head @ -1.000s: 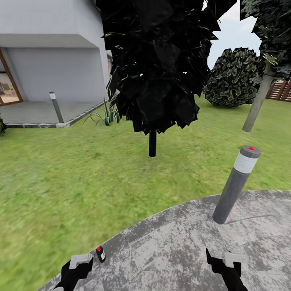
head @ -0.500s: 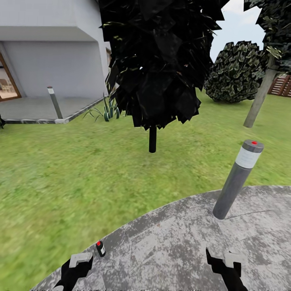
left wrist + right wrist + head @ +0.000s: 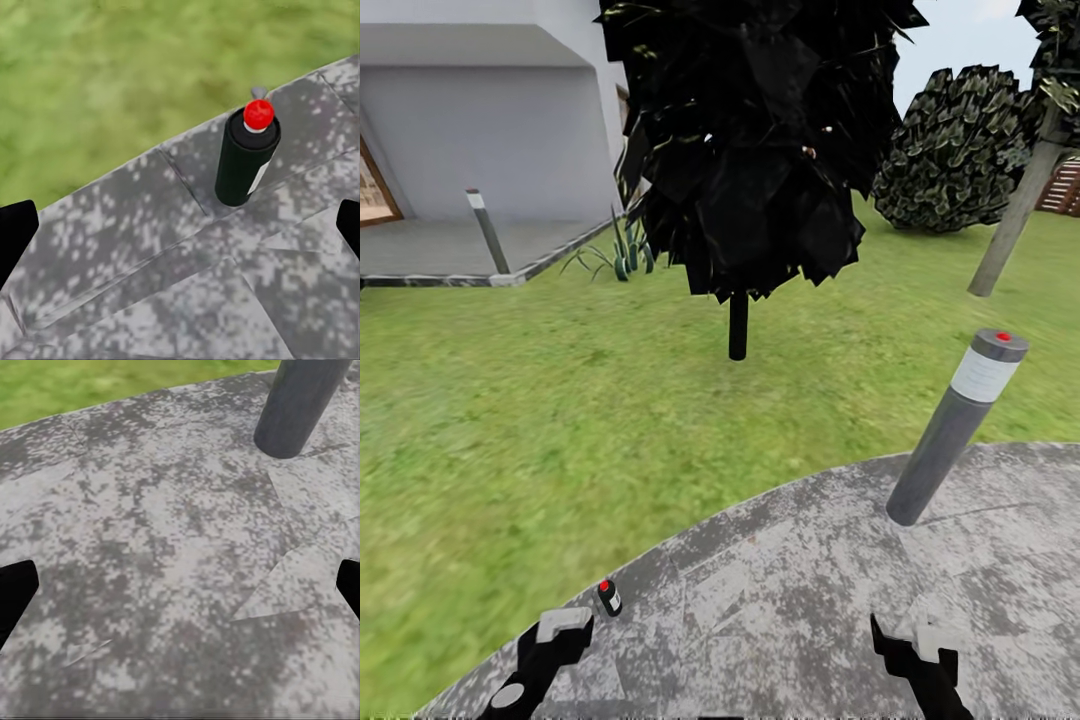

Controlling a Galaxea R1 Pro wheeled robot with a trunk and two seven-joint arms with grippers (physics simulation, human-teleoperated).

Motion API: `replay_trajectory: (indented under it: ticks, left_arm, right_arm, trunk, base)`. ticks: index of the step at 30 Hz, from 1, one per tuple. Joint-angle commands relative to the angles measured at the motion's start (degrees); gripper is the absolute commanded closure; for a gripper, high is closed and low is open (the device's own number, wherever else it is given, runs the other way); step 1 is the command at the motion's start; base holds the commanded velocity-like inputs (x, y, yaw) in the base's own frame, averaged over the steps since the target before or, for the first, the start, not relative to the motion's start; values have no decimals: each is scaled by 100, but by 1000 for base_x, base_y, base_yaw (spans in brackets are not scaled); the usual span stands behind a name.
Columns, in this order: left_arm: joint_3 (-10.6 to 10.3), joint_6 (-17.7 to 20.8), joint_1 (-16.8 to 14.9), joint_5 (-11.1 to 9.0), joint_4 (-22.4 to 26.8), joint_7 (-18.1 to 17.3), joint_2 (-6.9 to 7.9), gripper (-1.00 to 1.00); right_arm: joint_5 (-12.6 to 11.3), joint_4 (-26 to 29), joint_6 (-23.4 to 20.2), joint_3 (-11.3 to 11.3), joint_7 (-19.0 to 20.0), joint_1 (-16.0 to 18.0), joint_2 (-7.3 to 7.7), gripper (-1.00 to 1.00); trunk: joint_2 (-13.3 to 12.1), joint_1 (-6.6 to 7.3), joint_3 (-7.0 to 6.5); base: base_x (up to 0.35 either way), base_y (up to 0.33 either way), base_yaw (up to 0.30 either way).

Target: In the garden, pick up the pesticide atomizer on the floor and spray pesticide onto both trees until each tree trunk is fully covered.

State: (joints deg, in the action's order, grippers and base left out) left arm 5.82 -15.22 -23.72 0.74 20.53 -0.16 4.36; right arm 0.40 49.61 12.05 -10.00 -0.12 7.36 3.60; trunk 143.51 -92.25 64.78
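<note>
1. My two grippers, left point(image 3: 565, 632) and right point(image 3: 913, 640), look matt black.
2. The pesticide atomizer point(image 3: 246, 159) has a smooth, dark, slightly glossy body.
3. The paved patch point(image 3: 810, 600) looks like rough, mottled grey stone.
4. The post point(image 3: 953, 430) looks smooth, matt grey.

Round grey paved patch point(image 3: 780, 600) of the floor, bordered by grass point(image 3: 560, 420), pesticide atomizer point(image 3: 609, 597) upright just ahead of left end effector point(image 3: 565, 632), grey bollard point(image 3: 958, 442) standing well beyond right end effector point(image 3: 916, 645)

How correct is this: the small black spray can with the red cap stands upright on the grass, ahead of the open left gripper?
Wrong in one point: the spray can stands upright on the grey paved patch, not the grass, ahead of the open left gripper. The left wrist view shows it.
</note>
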Motion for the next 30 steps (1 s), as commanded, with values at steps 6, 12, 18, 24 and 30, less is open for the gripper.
replay_trajectory:
  ticks: [6, 12, 18, 24, 30]
  left_arm:
    - [16, 685, -617, 425, 148, 7, -44, -100]
    - [10, 779, -728, 503, 170, 30, -53, -100]
    - [5, 741, -722, 499, 170, 18, -50, -100]
    - [7, 722, -729, 498, 170, 9, -57, -100]
    - [1, 715, -730, 498, 170, 8, -51, -100]
  right_arm:
    - [6, -4, 12, 15, 3, 2, -14, -100]
    - [5, 11, 9, 7, 3, 2, -17, -100]
    - [4, 8, 8, 7, 3, 2, -16, -100]
    - [4, 6, 6, 7, 8, 2, -4, -100]
    - [4, 8, 8, 7, 19, 2, -1, -100]
  trunk:
    - [10, -14, 139]
    - [18, -29, 271]
    - [26, -45, 404]
    - [34, -60, 539]
    - [42, -76, 705]
  base:
    - [0, 0, 0]
    - [0, 0, 0]
    - [0, 0, 0]
    - [0, 0, 0]
    - [0, 0, 0]
